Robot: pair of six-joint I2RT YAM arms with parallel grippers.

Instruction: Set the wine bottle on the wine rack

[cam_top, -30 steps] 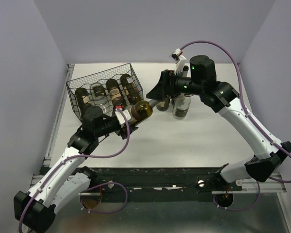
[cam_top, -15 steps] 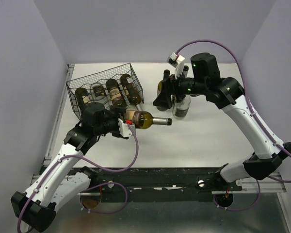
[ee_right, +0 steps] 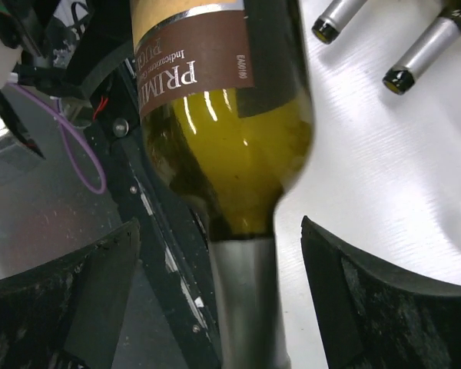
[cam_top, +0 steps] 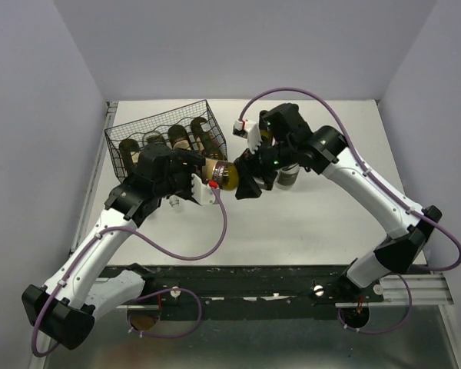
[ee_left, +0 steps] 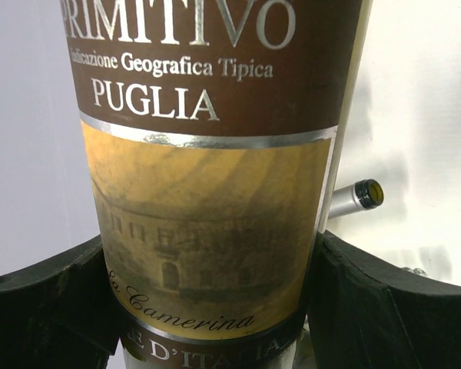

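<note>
Beside wine rack (cam_top: pixel 157 117), left end effector (ee_left: pixel 215 307) pinching PRIMITIVO PUGLIA wine bottle (ee_left: pixel 215 192), right end effector (ee_right: pixel 242 300) spread.

I get bright, even light from above on the white table (cam_top: pixel 307 223), with only faint, soft shadows. Up close the wine bottle (ee_right: pixel 238 146) shows small glints and slightly smeared edges, though its lettering in the left wrist view is sharp.

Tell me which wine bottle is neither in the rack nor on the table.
The brown-labelled bottle, gripped in the left pincer and held off the table. The rest lie in the rack or stand on the table.
</note>
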